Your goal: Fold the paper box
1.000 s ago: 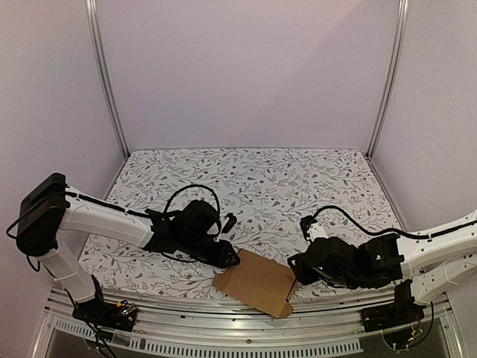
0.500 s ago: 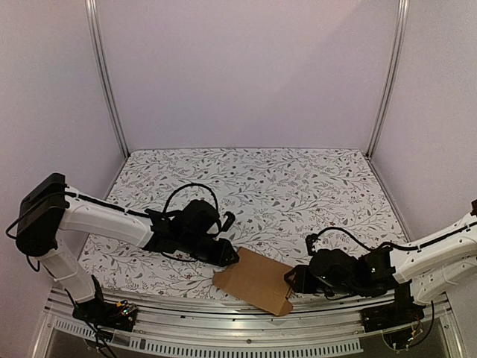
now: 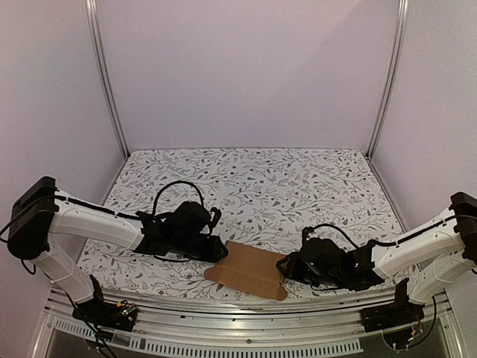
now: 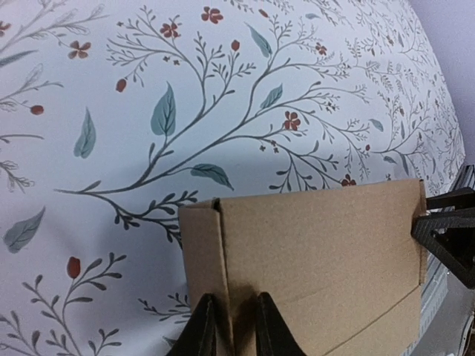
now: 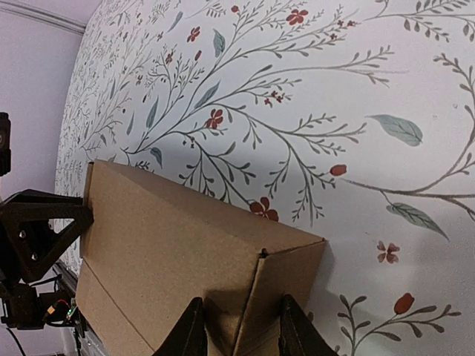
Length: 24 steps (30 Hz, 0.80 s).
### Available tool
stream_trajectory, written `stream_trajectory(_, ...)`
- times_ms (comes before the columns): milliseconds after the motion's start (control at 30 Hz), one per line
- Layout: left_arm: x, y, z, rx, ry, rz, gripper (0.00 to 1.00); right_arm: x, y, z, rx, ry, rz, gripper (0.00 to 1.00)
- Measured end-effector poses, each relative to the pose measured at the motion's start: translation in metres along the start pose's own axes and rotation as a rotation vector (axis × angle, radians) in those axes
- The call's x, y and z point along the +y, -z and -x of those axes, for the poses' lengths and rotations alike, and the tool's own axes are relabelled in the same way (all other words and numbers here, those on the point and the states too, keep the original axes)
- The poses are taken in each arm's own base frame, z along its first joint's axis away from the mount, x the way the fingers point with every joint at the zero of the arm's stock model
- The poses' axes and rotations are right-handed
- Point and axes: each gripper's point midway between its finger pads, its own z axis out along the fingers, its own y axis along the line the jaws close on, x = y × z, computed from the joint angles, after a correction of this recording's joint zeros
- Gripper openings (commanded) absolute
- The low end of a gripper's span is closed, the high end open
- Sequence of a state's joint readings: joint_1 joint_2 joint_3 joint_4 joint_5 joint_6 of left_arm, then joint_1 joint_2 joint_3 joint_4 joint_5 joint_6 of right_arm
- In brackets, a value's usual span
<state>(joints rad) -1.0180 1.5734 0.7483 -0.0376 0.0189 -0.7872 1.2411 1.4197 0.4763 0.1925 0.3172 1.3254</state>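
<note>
Paper box (image 3: 246, 268) rests on floral tablecloth (image 3: 253, 179) between plain lilac walls (image 3: 246, 74).

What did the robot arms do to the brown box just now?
The right gripper swung down and left to the paper box, and it now straddles the right end. The box turned a little and slid slightly left. The left gripper kept pinching the box's left end.
</note>
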Motion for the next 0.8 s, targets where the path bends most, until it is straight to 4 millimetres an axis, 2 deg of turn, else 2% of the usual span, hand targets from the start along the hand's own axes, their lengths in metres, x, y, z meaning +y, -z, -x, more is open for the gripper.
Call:
stream_trajectory(233, 0.024, 0.006, 0.013, -0.062, 0.062, 0.056, 0.22, 0.016, -0.032, 0.029, -0.013, 0.041, -0.025, 0.27)
stream_trajectory(567, 0.061, 0.017, 0.028, -0.110, 0.149, 0.117, 0.24, 0.049, -0.091, 0.073, 0.022, 0.166, 0.001, 0.25)
stream_trajectory(700, 0.069, 0.018, 0.033, -0.128, 0.171, 0.136, 0.24, 0.056, -0.105, 0.083, 0.029, 0.210, 0.016, 0.20)
stream_trajectory(800, 0.072, 0.017, 0.034, -0.130, 0.178, 0.141, 0.24, 0.057, -0.108, 0.085, 0.030, 0.231, 0.021, 0.15)
